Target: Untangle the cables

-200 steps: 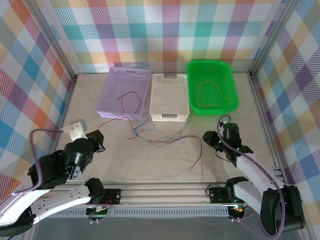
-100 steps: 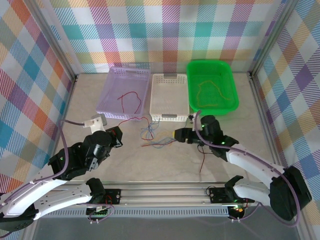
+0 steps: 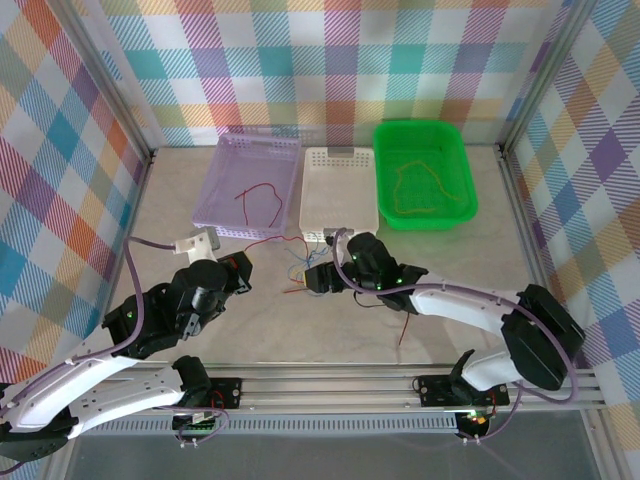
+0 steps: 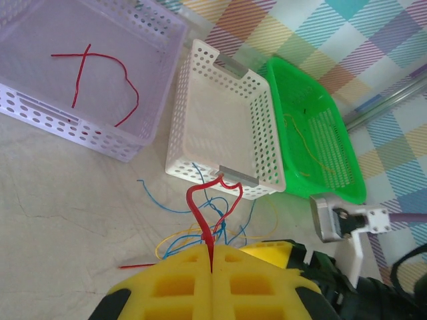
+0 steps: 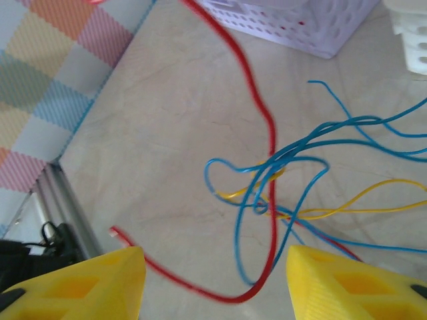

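Beside the white basket [image 3: 340,190], the left claw [image 4: 212,263] pinches a thin, floppy red cable [image 4: 199,212] while the open, empty right claw [image 5: 215,267] could grab its loose end [image 5: 115,232].

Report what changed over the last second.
The right gripper swung left from the right side to the tangle in front of the baskets, and its jaws are open over it. The left gripper, shut on a red wire, moved forward toward the tangle, which bunched up leftward. The baskets and their contents stayed put.
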